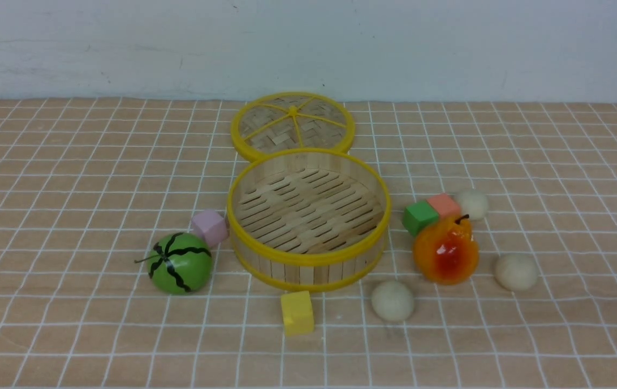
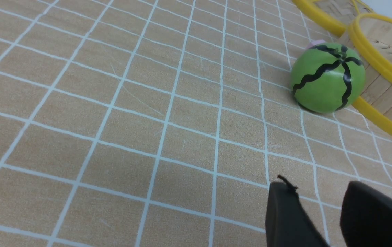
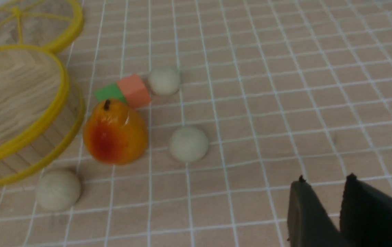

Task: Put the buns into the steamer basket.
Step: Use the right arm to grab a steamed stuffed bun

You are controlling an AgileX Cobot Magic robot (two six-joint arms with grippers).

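The front camera sat between the arms and looked forward and slightly down over the checked cloth (image 1: 71,178) to the wall (image 1: 449,43), far enough back to take in the whole spread. The left wrist camera skimmed low and close past the left gripper (image 2: 318,183), with the watermelon (image 2: 328,77) ahead of its tips. The right wrist camera looked past the right gripper (image 3: 326,178) from higher up. All three views shared the steamer basket (image 1: 308,259) and the lid (image 1: 292,121).

Left tool (image 2: 318,185) and right tool (image 3: 325,179) alike — two matte black, wedge-shaped fingers (image 2: 285,212) with small nubs at tips
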